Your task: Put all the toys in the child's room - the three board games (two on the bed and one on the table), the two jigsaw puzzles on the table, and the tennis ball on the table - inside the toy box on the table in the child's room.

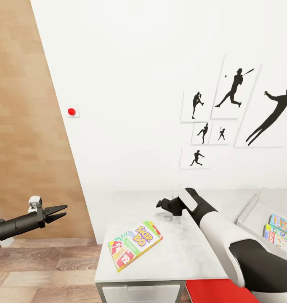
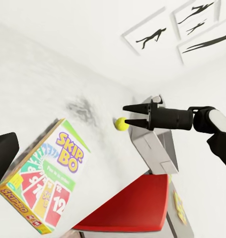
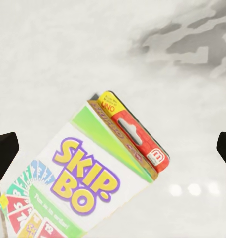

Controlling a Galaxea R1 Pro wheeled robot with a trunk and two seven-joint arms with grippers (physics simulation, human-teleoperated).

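Skip-Bo [image 1: 135, 245] lies flat on table [image 1: 190, 256], not yet boxed. Toy box [image 1: 261, 210] at 3 o'clock holds some games. Ball [image 2: 121, 123] left too. R gripper [image 1: 164, 205] released, empty; L gripper [image 1: 59, 212] empty, wide open.

— What is the left arm showing?
— A matte black, tapering forearm ending in a dark claw [image 1: 61, 211] with pointed fingers (a small white block sits behind it).
— And the right arm [image 1: 227, 235]?
— It is wearing glossy white shells over black joints.
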